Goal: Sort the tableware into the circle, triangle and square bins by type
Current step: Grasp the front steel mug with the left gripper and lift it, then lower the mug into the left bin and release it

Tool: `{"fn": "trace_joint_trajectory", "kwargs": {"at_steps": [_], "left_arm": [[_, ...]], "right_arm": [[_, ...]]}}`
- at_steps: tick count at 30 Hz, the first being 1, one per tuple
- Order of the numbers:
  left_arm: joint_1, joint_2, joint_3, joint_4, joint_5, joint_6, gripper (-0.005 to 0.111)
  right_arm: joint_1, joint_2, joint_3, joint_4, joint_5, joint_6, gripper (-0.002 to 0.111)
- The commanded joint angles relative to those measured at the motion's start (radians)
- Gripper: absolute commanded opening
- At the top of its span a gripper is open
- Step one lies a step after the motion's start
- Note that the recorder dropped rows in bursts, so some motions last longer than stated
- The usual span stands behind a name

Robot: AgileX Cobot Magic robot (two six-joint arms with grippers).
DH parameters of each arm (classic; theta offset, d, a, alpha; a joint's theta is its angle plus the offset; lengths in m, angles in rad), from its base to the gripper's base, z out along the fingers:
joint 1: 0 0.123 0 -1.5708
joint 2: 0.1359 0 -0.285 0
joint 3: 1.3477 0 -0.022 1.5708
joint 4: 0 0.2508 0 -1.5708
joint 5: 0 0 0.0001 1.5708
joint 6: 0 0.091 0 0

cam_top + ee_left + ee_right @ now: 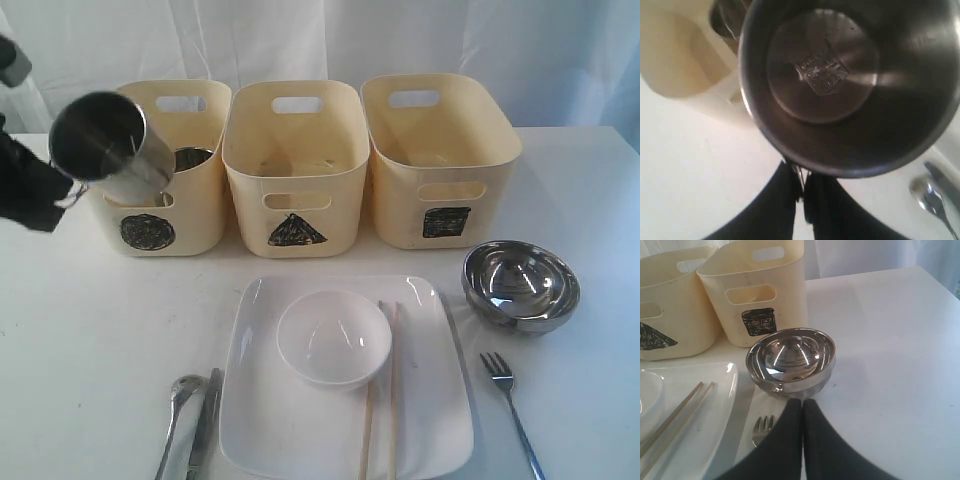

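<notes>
My left gripper [72, 192] is shut on the handle of a steel mug [110, 145], held tilted in the air at the front left of the circle bin [195, 215]. The left wrist view looks into the mug [850, 75], with the handle pinched in the gripper [802, 182]. Another mug [192, 158] lies in the circle bin. The triangle bin [340, 205] and square bin [400, 200] stand beside it. My right gripper [802, 402] is shut and empty, just before the steel bowl [791, 360]; the exterior view does not show it.
The white square plate [430, 400] carries the small white bowl [333, 338] and chopsticks [390, 400]. Spoon [180, 395] and knife [207, 420] lie left of it. The fork [510, 400] and steel bowl [520, 285] are on its right.
</notes>
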Motion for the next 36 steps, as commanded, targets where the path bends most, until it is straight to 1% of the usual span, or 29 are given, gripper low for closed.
{"fn": "trace_joint_trajectory", "kwargs": {"at_steps": [1, 4, 5, 6, 7, 8, 10, 11, 12, 15, 18, 21, 27, 31, 36], "left_arm": [[-0.002, 0.079, -0.130, 0.022, -0.064, -0.080, 0.000], [-0.002, 0.190, -0.229, 0.098, -0.073, -0.174, 0.000], [0.000, 0.254, -0.286, 0.134, -0.075, -0.232, 0.000], [0.000, 0.287, -0.317, 0.149, -0.075, -0.255, 0.000], [0.000, 0.346, -0.375, 0.166, -0.073, -0.280, 0.000], [0.000, 0.379, -0.406, 0.166, -0.073, -0.288, 0.000], [0.000, 0.491, -0.520, 0.166, -0.065, -0.292, 0.000], [0.000, 0.520, -0.554, 0.169, -0.062, -0.292, 0.000], [0.000, 0.579, -0.626, 0.171, -0.045, -0.297, 0.000], [0.013, 0.655, -0.729, 0.171, -0.002, -0.348, 0.000], [0.036, 0.743, -0.850, 0.173, 0.080, -0.396, 0.000], [0.038, 0.797, -0.926, 0.188, 0.133, -0.398, 0.000], [0.038, 0.894, -1.062, 0.225, 0.237, -0.453, 0.000], [0.038, 0.946, -1.105, 0.261, 0.272, -0.480, 0.000], [0.038, 0.980, -1.125, 0.266, 0.277, -0.482, 0.000]], "right_arm": [[-0.008, -0.007, 0.001, -0.006, -0.004, 0.000, 0.000], [-0.008, -0.007, 0.001, -0.006, -0.004, 0.000, 0.000], [-0.008, -0.007, 0.001, -0.006, -0.004, 0.000, 0.000], [-0.008, -0.007, 0.001, -0.006, -0.004, 0.000, 0.000], [-0.008, -0.007, 0.001, -0.006, -0.004, 0.000, 0.000], [-0.008, -0.007, 0.001, -0.006, -0.004, 0.000, 0.000], [-0.008, -0.007, 0.001, -0.006, -0.004, 0.000, 0.000], [-0.008, -0.007, 0.001, -0.006, -0.004, 0.000, 0.000], [-0.008, -0.007, 0.001, -0.006, -0.004, 0.000, 0.000], [-0.008, -0.007, 0.001, -0.006, -0.004, 0.000, 0.000], [-0.008, -0.007, 0.001, -0.006, -0.004, 0.000, 0.000], [-0.008, -0.007, 0.001, -0.006, -0.004, 0.000, 0.000], [-0.008, -0.007, 0.001, -0.006, -0.004, 0.000, 0.000], [-0.008, -0.007, 0.001, -0.006, -0.004, 0.000, 0.000], [-0.008, -0.007, 0.001, -0.006, -0.004, 0.000, 0.000]]}}
